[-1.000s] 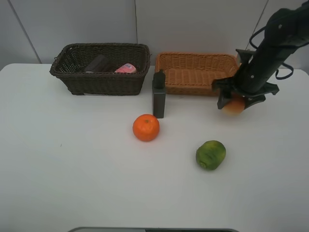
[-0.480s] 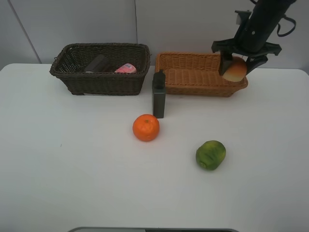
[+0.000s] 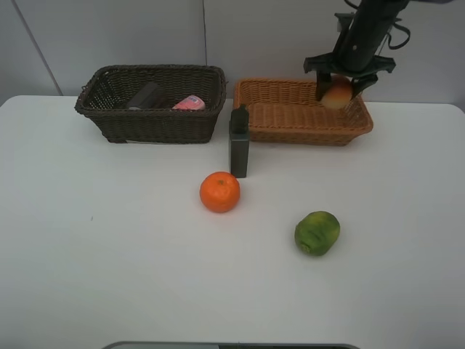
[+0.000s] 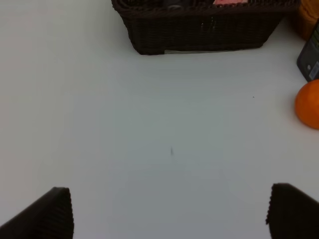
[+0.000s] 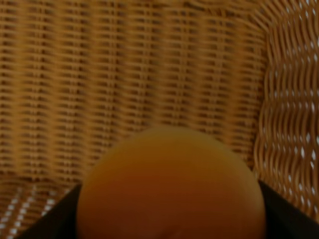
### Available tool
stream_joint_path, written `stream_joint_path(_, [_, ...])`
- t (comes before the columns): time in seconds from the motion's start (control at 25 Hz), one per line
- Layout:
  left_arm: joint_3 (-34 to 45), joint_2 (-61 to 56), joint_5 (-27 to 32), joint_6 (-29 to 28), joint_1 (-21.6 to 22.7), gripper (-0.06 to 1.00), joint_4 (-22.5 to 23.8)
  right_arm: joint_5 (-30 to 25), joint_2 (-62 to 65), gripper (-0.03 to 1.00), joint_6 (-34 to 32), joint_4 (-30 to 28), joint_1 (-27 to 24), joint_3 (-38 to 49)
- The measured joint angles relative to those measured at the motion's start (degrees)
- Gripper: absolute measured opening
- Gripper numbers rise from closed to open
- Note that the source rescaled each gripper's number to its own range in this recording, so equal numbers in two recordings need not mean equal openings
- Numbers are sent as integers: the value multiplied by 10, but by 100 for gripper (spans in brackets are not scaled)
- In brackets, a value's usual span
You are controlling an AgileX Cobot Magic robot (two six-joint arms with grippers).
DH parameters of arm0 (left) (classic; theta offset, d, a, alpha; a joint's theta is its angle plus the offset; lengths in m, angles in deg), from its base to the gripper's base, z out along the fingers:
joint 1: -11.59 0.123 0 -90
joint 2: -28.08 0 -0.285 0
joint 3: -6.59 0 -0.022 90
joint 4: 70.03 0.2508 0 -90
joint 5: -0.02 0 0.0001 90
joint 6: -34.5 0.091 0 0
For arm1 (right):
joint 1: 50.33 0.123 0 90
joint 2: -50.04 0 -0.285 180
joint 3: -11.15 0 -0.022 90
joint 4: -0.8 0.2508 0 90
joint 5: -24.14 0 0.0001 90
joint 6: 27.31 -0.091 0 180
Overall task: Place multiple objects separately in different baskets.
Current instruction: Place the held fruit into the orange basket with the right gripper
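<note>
Over the tan basket (image 3: 305,135), near its right end: the right gripper (image 3: 339,87) is closed part-way round the peach (image 5: 169,184), which hangs above the woven floor, not yet let go. The dark basket (image 3: 152,125) already holds the pink bottle (image 3: 189,102) and the cup (image 3: 145,95).

On the table are the grey bottle (image 3: 238,142), upright just before the baskets, the orange (image 3: 219,192) near it, and the green fruit (image 3: 317,233) well apart. The left gripper (image 4: 169,216) is spread wide, empty.

Judged about a third done.

Baskets: stiff wicker. Peach: smooth, round. Green fruit: mottled. Grey bottle: flat-sided.

The orange (image 3: 219,192) before the tall bottle (image 3: 238,142); peach (image 3: 337,94) over right basket (image 3: 305,135).
</note>
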Motion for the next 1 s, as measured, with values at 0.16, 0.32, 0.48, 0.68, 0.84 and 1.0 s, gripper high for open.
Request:
stream_joint_path(0.16, [0, 0, 0, 0, 0, 97, 0, 30, -30, 45, 10, 0, 3, -7])
stream_joint_path(0.32, [0, 0, 0, 0, 0, 97, 0, 76, -53, 45, 10, 1, 8, -8])
stream_joint_path(0.48, [0, 0, 0, 0, 0, 97, 0, 113, -71, 45, 11, -6, 7, -8])
stream_joint_path(0.68, [0, 0, 0, 0, 0, 97, 0, 138, -75, 45, 11, -24, 7, -8])
stream_joint_path(0.84, [0, 0, 0, 0, 0, 97, 0, 140, -78, 51, 11, -26, 7, -8])
stream_joint_path(1.0, [0, 0, 0, 0, 0, 97, 0, 137, -80, 91, 11, -26, 7, -8])
